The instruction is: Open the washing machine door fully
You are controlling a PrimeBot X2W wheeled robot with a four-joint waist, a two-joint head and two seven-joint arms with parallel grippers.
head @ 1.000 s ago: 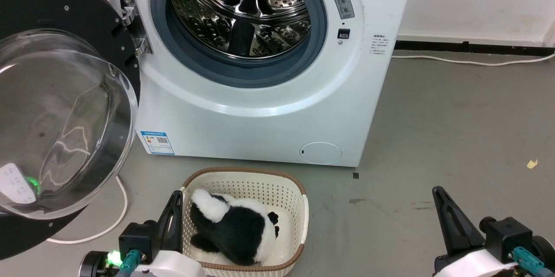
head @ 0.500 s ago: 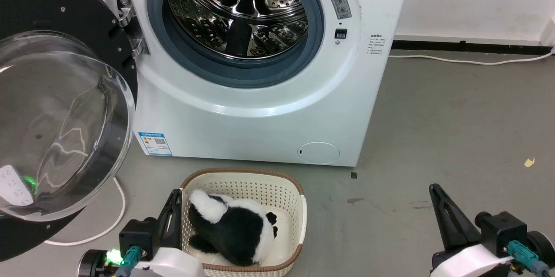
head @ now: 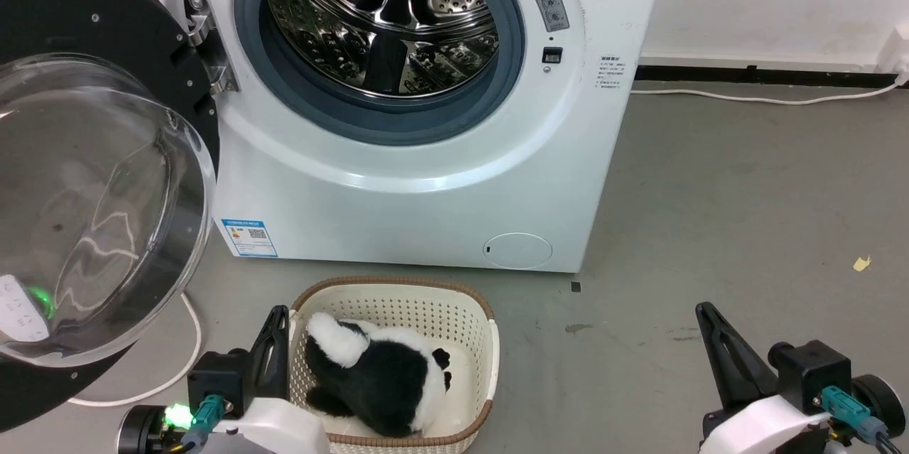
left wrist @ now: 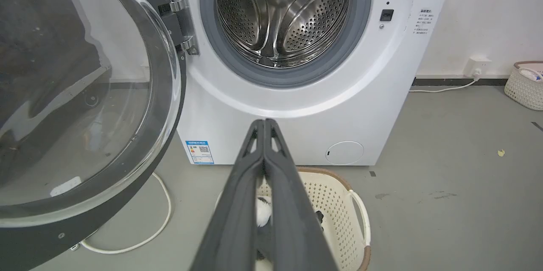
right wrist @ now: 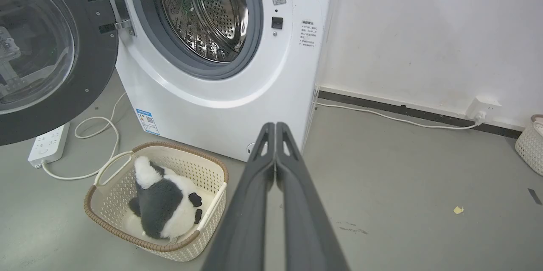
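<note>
The washing machine door [head: 92,198], a glossy black disc with a bulging clear glass bowl, stands swung wide to the left of the white machine [head: 426,177] on its metal hinge [head: 202,42]. It also shows as the door [left wrist: 80,93] in the left wrist view and the door [right wrist: 46,46] in the right wrist view. The steel drum [head: 383,13] lies exposed. My left gripper [head: 277,319] is shut, low at the bottom left beside the basket, apart from the door. My right gripper [head: 706,315] is shut at the bottom right over bare floor. Both hold nothing.
A cream basket [head: 454,312] with a black-and-white plush toy [head: 376,379] sits on the floor before the machine. A white cable [head: 184,347] and power strip [right wrist: 48,143] lie under the door. Another basket [right wrist: 530,143] stands far right by the wall.
The whole head view has shifted slightly left and down, so the camera moved. Both grippers stay shut and low; the door's angle looks unchanged.
</note>
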